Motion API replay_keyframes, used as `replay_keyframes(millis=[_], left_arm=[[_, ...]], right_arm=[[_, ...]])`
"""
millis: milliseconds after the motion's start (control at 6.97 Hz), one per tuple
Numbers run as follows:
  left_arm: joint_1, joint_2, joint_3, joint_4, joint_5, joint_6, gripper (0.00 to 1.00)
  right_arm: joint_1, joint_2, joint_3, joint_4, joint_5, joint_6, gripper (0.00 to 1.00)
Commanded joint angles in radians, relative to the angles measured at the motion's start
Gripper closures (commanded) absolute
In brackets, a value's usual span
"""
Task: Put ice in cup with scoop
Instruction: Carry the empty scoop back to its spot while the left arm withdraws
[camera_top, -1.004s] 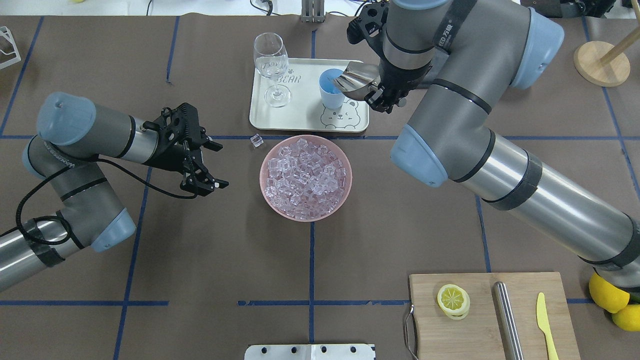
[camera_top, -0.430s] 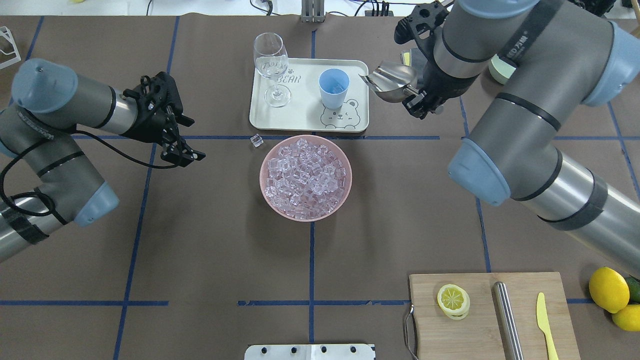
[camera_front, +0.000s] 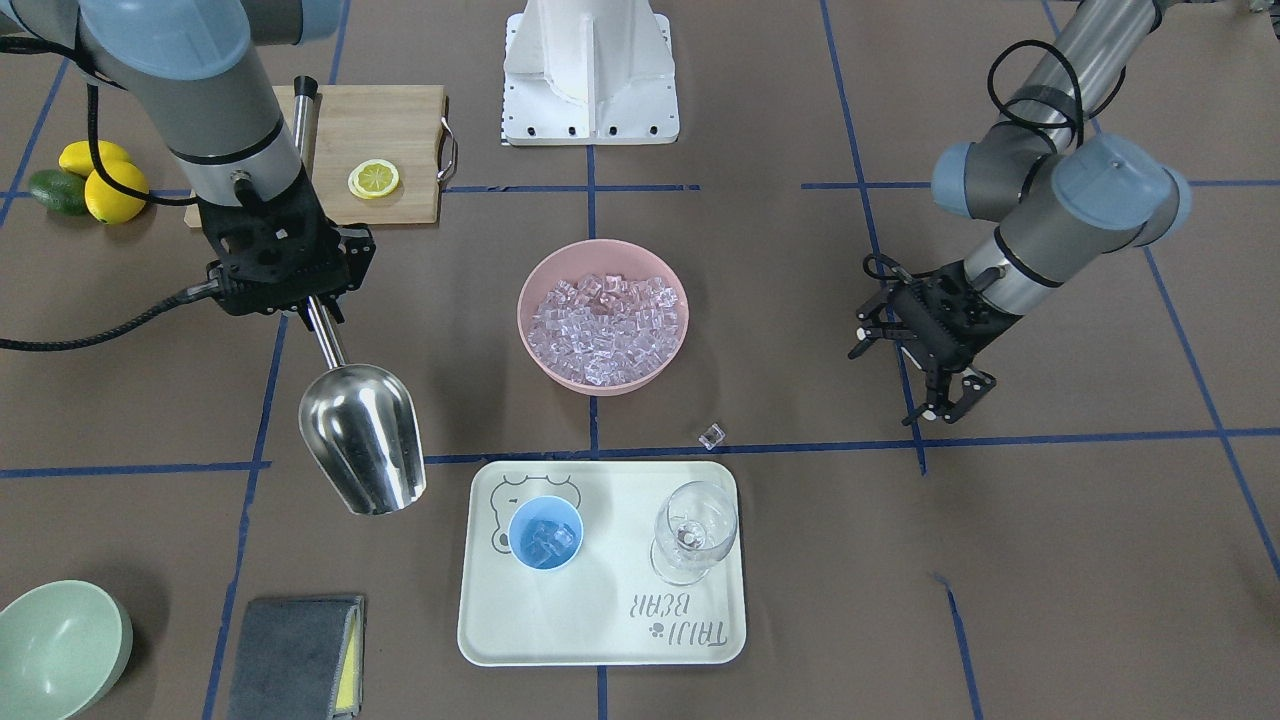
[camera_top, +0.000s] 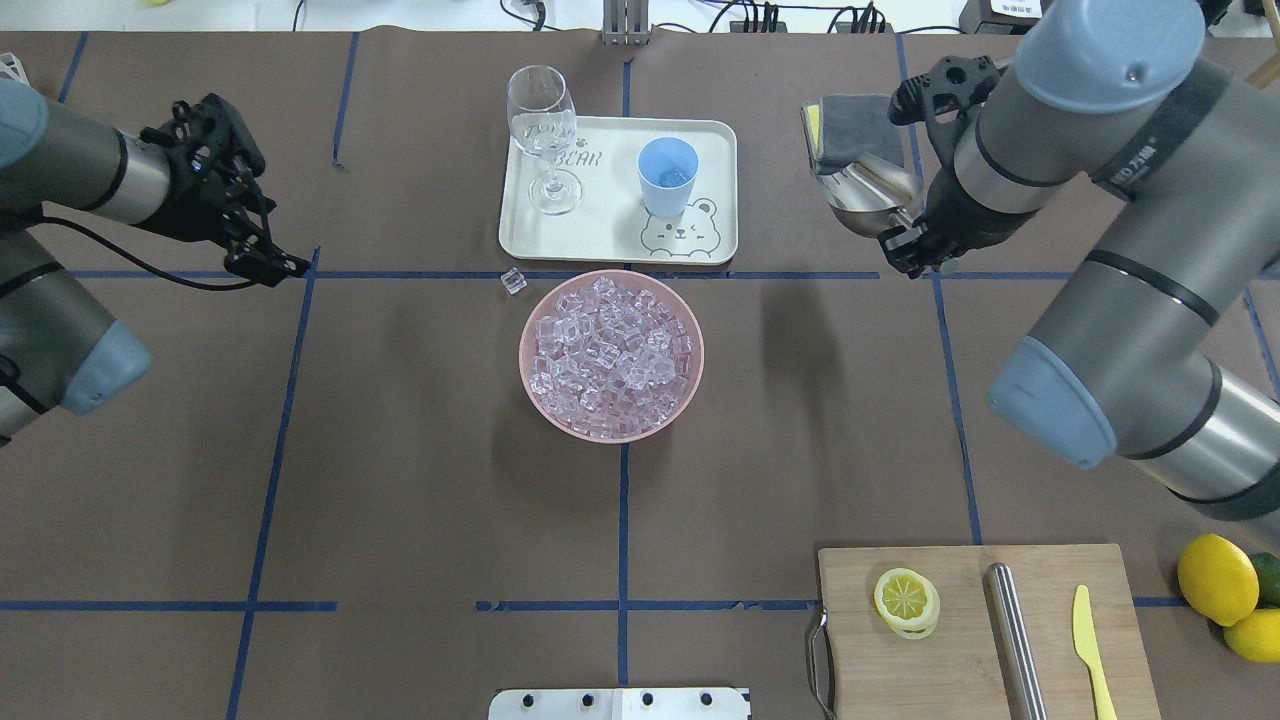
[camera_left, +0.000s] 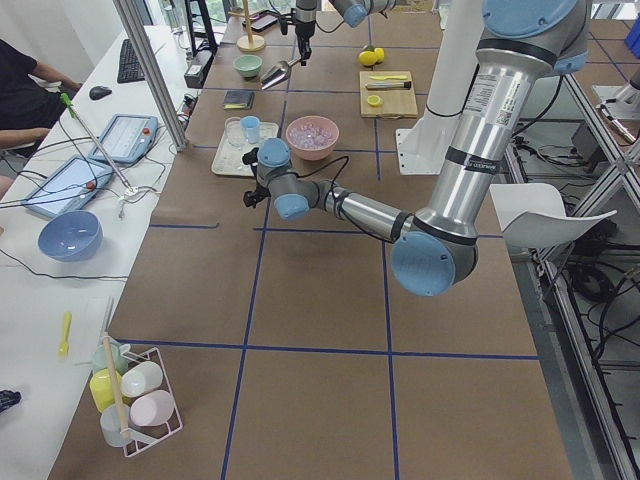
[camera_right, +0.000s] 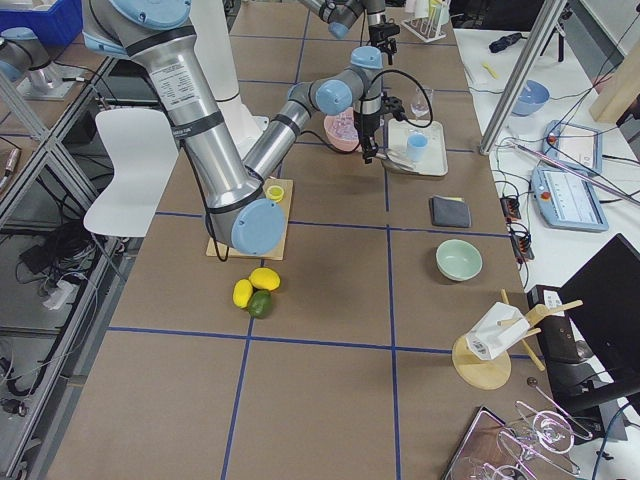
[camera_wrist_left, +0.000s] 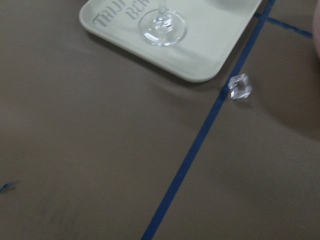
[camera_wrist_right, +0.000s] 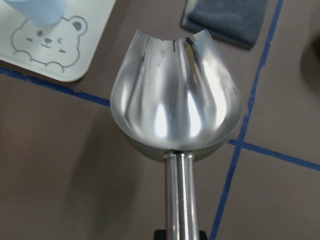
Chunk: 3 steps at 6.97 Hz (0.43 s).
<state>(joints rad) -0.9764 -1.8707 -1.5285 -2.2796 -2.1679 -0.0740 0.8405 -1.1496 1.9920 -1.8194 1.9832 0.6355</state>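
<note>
- Steel scoop (camera_wrist_right: 175, 100): trough empty, rod handle clamped in the right claw (camera_front: 312, 300). It hangs over bare desk (camera_front: 780, 300), beside the tray's (camera_front: 600, 640) edge on the robot's right, clear of the cup.
- Cup (camera_front: 545, 533): upright on the tray by the bear print (camera_front: 512, 505), with a few cubes of ice (camera_front: 552, 541) inside. The main heap fills the pink bowl (camera_front: 530, 340) at the desk's centre.
- Left claw (camera_front: 950, 395): spread, holding nothing.
- Judgement: one load appears delivered. Another calls for carrying the scoop to the bowl and digging in mouth-first.
- Unclear: the cup's fill level; the grip point, cut off in the right wrist view.
- Stray cube (camera_front: 711, 435): on the desk, just off the tray.
</note>
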Motion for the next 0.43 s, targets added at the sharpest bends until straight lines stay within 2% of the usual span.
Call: replay_keyframes(millis=[0, 287], left_arm=[[-0.08, 0.018, -0.018, 0.198, 0.003, 0.0, 0.0], [-0.164, 0.085, -0.035, 0.277, 0.016, -0.001, 0.0]], right_arm=[[0.005, -0.195, 0.034, 0.204, -0.006, 0.109, 1.0], [0.003, -0.422, 0.06, 0.493, -0.048, 0.267, 1.0]])
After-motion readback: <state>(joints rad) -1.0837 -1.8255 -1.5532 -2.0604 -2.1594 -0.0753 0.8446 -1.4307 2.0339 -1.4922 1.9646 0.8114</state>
